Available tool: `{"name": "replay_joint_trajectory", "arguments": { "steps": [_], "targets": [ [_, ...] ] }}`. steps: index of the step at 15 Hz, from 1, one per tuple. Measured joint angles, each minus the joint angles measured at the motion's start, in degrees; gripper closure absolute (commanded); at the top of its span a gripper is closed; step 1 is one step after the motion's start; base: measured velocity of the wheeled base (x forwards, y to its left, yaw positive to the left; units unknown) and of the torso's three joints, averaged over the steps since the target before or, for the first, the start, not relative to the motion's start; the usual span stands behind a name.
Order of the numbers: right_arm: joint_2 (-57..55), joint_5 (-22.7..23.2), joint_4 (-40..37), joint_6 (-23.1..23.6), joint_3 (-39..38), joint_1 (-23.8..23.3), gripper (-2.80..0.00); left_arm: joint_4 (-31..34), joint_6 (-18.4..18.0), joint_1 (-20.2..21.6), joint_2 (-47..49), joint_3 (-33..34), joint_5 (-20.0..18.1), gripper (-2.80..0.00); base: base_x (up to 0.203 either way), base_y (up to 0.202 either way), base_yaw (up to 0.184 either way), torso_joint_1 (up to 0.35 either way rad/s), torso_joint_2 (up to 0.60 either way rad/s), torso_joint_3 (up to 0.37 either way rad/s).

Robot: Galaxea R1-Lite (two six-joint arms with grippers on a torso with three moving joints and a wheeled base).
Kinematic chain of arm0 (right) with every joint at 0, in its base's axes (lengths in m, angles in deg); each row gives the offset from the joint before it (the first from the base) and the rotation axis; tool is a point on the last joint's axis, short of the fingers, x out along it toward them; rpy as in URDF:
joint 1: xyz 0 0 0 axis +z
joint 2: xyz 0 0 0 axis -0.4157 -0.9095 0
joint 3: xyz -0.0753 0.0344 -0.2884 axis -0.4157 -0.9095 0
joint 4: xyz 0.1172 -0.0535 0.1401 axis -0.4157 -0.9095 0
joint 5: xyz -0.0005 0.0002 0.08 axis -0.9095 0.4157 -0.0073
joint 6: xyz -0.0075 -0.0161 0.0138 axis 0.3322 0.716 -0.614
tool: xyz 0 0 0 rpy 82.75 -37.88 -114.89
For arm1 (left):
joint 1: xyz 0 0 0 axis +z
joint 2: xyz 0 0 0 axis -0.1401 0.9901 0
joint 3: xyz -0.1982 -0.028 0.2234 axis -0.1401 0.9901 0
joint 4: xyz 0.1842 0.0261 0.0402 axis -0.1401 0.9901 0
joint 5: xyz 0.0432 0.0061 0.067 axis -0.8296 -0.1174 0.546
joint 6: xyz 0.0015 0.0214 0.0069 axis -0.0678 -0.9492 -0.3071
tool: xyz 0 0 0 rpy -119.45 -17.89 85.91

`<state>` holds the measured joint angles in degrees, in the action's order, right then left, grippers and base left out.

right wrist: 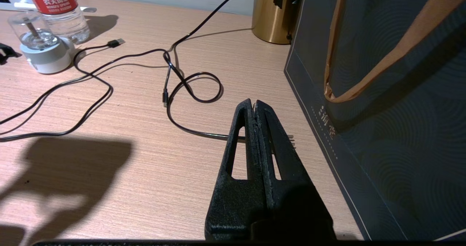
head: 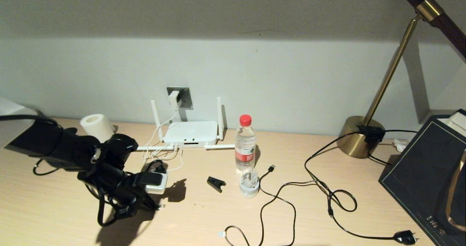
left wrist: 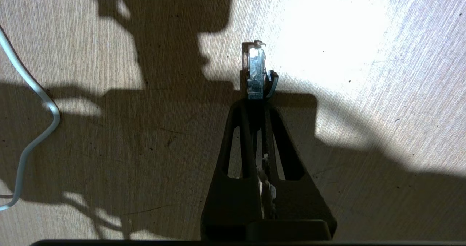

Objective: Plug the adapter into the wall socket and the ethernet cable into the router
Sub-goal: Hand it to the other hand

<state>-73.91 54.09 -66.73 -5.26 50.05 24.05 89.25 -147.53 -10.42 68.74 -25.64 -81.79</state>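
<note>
Black left gripper [left wrist: 259, 93] pinches the ethernet cable [left wrist: 256, 69] plug in front of the router. Adapter [head: 174, 99] looks seated; next, carry it to the router [head: 190, 132].

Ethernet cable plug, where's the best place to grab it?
Its back end, pinched from behind, as the left gripper does now. The clear tip of the ethernet cable sticks out in front, free to slide into the router.

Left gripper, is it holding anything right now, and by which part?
Yes. The left gripper is shut on the ethernet cable's connector, pinching its rear end so the clear tip sticks out past the fingertips. The right gripper is shut and holds nothing.
</note>
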Motion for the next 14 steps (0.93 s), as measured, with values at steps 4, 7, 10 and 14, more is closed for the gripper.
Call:
{"name": "replay_joint_trajectory", "arguments": {
  "steps": [4,7,10,14],
  "targets": [
    [0.0,0.02,0.02,0.0,0.0,0.02,0.0,1.21,0.02,-0.05,-4.44,0.76,0.02,0.0,0.0,0.0,0.0,0.0,0.0,0.0],
    [0.0,0.0,0.02,0.01,0.0,0.02,0.0,1.4,0.66,-0.55,-11.92,1.6,-0.01,0.0,0.0,0.0,0.0,0.0,0.0,0.0],
    [0.0,0.0,0.01,0.0,0.0,0.05,0.0,0.83,3.07,-3.91,-22.05,1.65,1.26,0.0,0.0,0.0,0.0,0.0,0.0,0.0],
    [0.0,0.0,-0.03,0.0,0.0,0.0,0.0,-2.7,10.86,-14.96,-33.98,0.85,10.45,0.0,0.0,0.0,0.0,0.0,0.0,0.0]
  ]
}}
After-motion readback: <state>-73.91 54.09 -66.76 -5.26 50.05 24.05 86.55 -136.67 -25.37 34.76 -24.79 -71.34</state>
